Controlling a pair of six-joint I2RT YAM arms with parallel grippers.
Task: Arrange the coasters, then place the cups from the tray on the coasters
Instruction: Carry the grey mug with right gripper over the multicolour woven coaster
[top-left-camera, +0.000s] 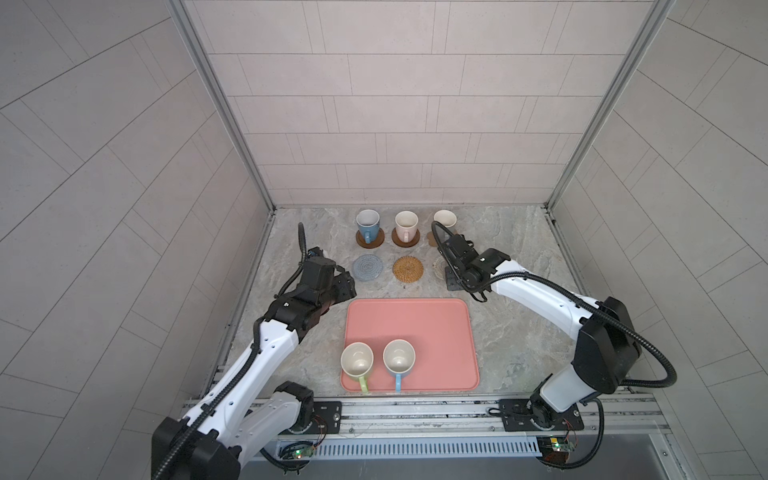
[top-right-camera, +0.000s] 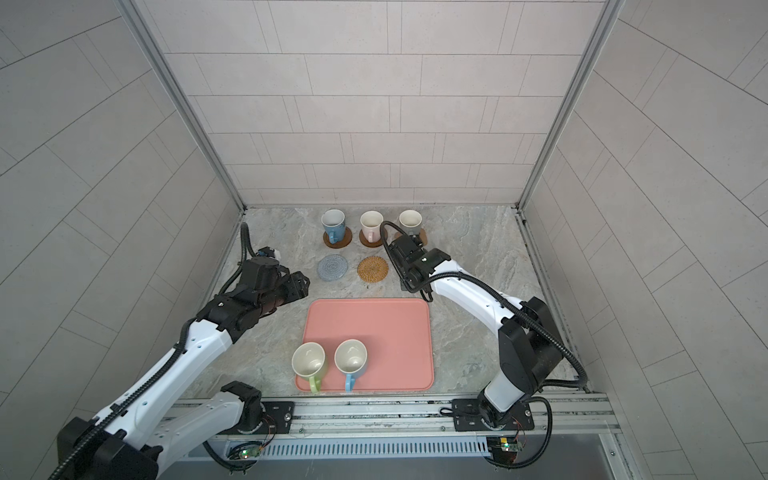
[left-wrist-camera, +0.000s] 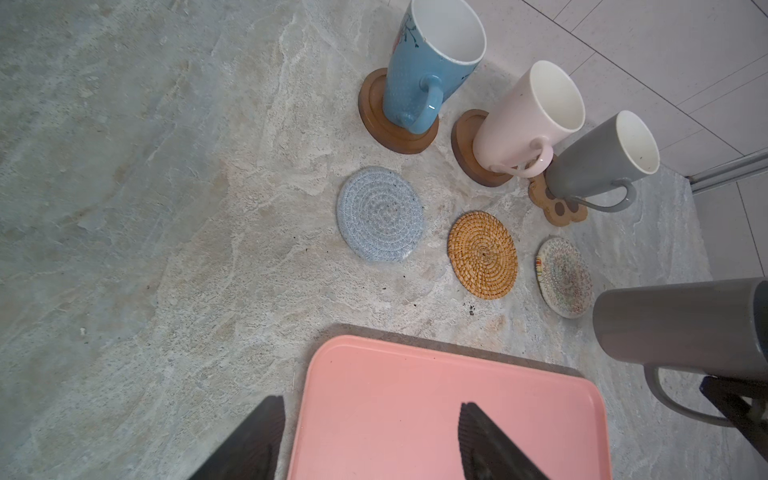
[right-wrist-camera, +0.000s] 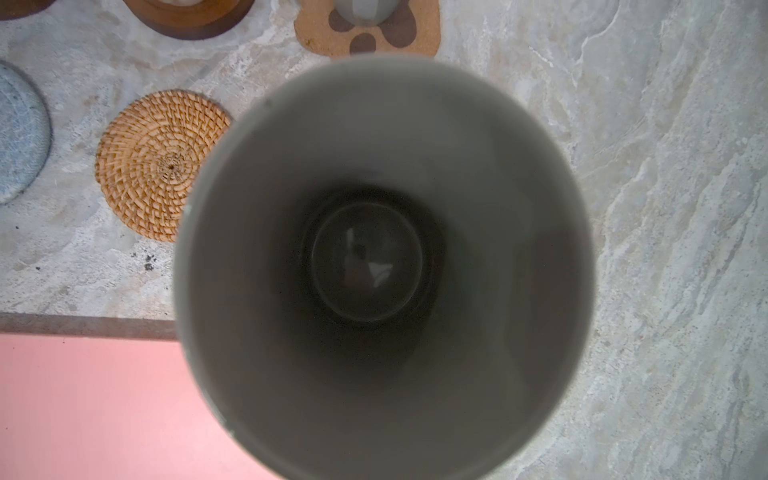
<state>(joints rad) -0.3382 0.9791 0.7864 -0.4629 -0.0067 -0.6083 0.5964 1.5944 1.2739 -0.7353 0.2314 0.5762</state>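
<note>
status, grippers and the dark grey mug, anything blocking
Left gripper open, empty, at tray corner. Right gripper shut on dark grey mug by its handle. Mug beside pale woven coaster, not on it. Coaster bare.

The right arm (top-left-camera: 482, 266) covers most of the pale woven coaster (top-left-camera: 439, 268) in a top view. The left wrist view's edge cuts off the dark grey mug (left-wrist-camera: 681, 328). In the right wrist view that mug's blurred rim hides the table beneath it, and the picture's edges crop the grey mug (right-wrist-camera: 365, 8) and the grey-blue coaster (right-wrist-camera: 18, 133).
</note>
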